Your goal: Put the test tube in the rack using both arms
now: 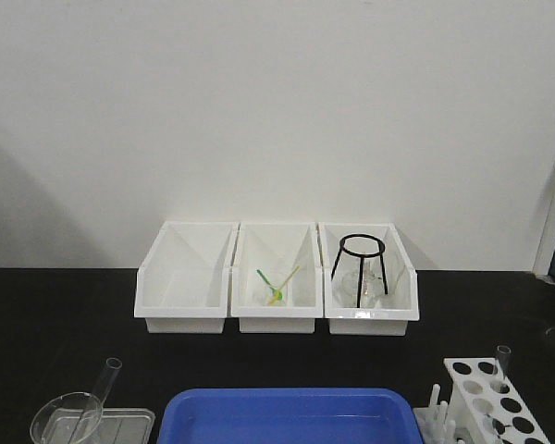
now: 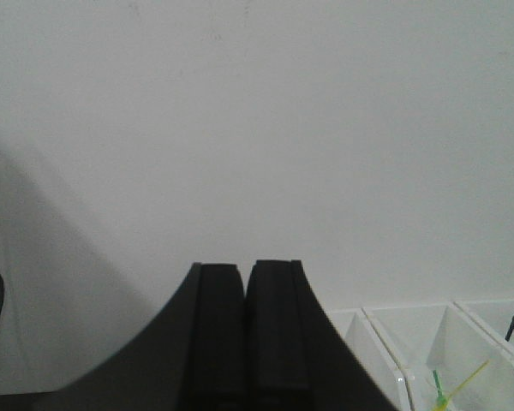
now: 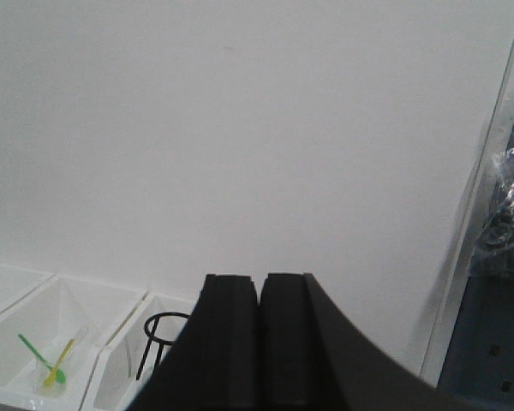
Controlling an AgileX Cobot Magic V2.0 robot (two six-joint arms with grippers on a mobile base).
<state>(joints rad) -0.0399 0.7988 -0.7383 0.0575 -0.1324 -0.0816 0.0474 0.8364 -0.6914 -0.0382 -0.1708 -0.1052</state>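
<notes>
Nothing's been picked up yet, so you're at the very start: the reach for the tube.

Far left of the front view, the slim clear glass test tube (image 1: 108, 379) leans rim-up inside a wide clear glass beaker (image 1: 63, 424), which sits on a flat clear plastic tray (image 1: 134, 418) at the near edge of the black tabletop (image 1: 55, 314). That's your target. The left gripper (image 2: 244, 274) has its black pads pressed together with only a thin seam between them. Its camera is looking at the pale wall (image 2: 257, 103), so it's nowhere near the tube.

My guess for the next move: open the left pincer, bring it down, and take the tube above the beaker's lip. It's tilted and loose in there, so grab it gently or it'll rattle the beaker.

Mid-table there's a big blue plastic tub (image 1: 287, 412), right between the beaker and the goal. You'll likely need to carry or hand the tube over it. Behind it are three white open bins (image 1: 183, 305): green and yellow sticks (image 1: 276, 282) in the middle one, a black wire tripod stand (image 1: 362, 242) in the right one. They're well back, not in your way.

Far right, the small white plastic rack (image 1: 476, 400) with round holes already has a second clear tube (image 1: 503, 359) standing in it, so pick an empty hole. The right gripper (image 3: 259, 282) is closed on nothing too, and also facing the wall.
</notes>
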